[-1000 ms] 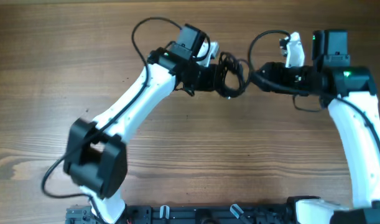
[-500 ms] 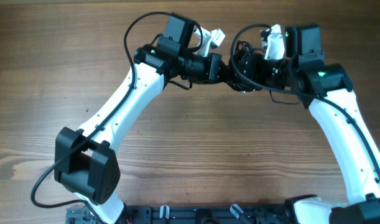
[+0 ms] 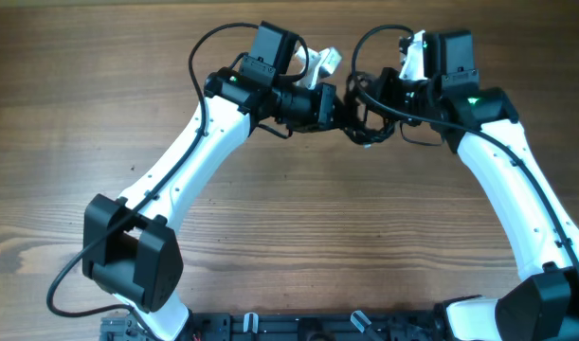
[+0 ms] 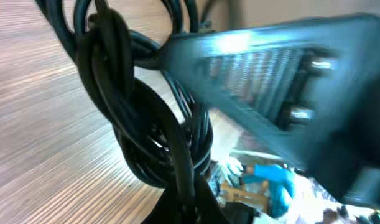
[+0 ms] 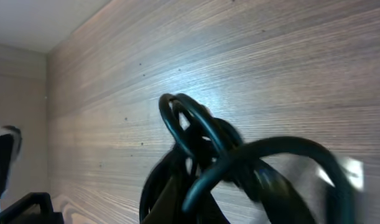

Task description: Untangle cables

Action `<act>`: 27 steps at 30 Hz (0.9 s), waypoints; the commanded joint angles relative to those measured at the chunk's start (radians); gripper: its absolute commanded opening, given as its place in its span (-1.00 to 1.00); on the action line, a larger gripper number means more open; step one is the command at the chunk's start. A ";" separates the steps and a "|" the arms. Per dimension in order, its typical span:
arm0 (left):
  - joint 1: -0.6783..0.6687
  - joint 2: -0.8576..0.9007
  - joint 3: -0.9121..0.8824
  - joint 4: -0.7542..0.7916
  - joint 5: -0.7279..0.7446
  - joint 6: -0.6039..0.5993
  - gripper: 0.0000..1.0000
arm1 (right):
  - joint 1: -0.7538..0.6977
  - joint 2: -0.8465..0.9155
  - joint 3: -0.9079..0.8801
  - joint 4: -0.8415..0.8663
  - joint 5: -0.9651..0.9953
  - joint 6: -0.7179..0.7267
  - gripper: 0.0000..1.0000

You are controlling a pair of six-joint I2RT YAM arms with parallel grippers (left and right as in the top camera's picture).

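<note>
- Overhead: your left gripper (image 3: 342, 111) and right gripper (image 3: 378, 98) meet nose to nose near the far edge of the table (image 3: 270, 237), with the cables (image 3: 365, 130) bunched in a dark knot between and just under them. From here you cannot tell how either pair of jaws stands, so don't judge the grasp from this view
- Left wrist: the cables (image 4: 146, 124) hang as a twisted bundle above the wood, and the strands run down into a narrow dark wedge at the bottom edge, which reads as your left jaws closed tight on them. A blurred ribbed finger (image 4: 264, 81), probably the right gripper's, touches the top of the knot. Aim it at one outer loop, not the whole twist
- Right wrist: one loop (image 5: 186, 121) stands proud of the knot, clear against the table (image 5: 239, 50), with a thicker cord (image 5: 270, 152) arcing in front. Your own fingers show at the bottom edge, so the right jaws read as closed. Take that proud loop alone, then draw the arms apart slowly, easing off if the knot tightens
</note>
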 commanded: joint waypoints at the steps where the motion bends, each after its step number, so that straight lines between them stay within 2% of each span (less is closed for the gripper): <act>1: 0.003 -0.029 0.018 -0.037 -0.229 -0.039 -0.92 | -0.039 -0.099 0.012 -0.006 -0.012 -0.023 -0.91; 4: 0.003 -0.029 0.018 -0.069 -0.330 -0.038 -0.92 | -0.122 -0.198 0.012 0.039 -0.224 -0.059 -0.91; 8: 0.003 -0.029 0.018 -0.108 -0.386 -0.029 -0.92 | -0.321 -0.287 0.012 0.092 -0.478 -0.001 -0.92; 10: 0.003 -0.029 0.018 -0.113 -0.386 -0.026 -0.92 | -0.436 -0.288 0.011 0.070 -0.491 0.002 -0.91; 13: 0.003 -0.029 0.018 -0.110 -0.386 -0.026 -0.92 | -0.523 -0.267 0.010 -0.078 -0.309 -0.071 -0.92; 15: 0.003 -0.029 0.018 -0.092 -0.386 -0.027 -0.92 | -0.521 -0.242 0.008 -0.202 -0.122 -0.132 -0.92; 16: 0.003 -0.029 0.018 -0.084 -0.386 -0.027 -0.92 | -0.518 -0.232 0.007 -0.234 -0.110 -0.157 -0.91; 19: 0.003 -0.029 0.018 -0.024 -0.353 -0.026 -0.92 | -0.478 -0.185 0.006 -0.281 -0.261 -0.370 -0.91; 21: 0.003 -0.029 0.018 0.030 -0.293 -0.026 -0.92 | -0.435 -0.167 0.006 -0.291 -0.334 -0.454 -0.91; 23: 0.003 -0.029 0.018 0.045 -0.276 -0.027 -0.92 | -0.357 -0.166 0.006 -0.276 -0.386 -0.505 -0.91; 27: 0.003 -0.029 0.018 0.039 -0.276 -0.027 -0.92 | -0.228 -0.165 0.006 -0.258 -0.345 -0.499 -0.91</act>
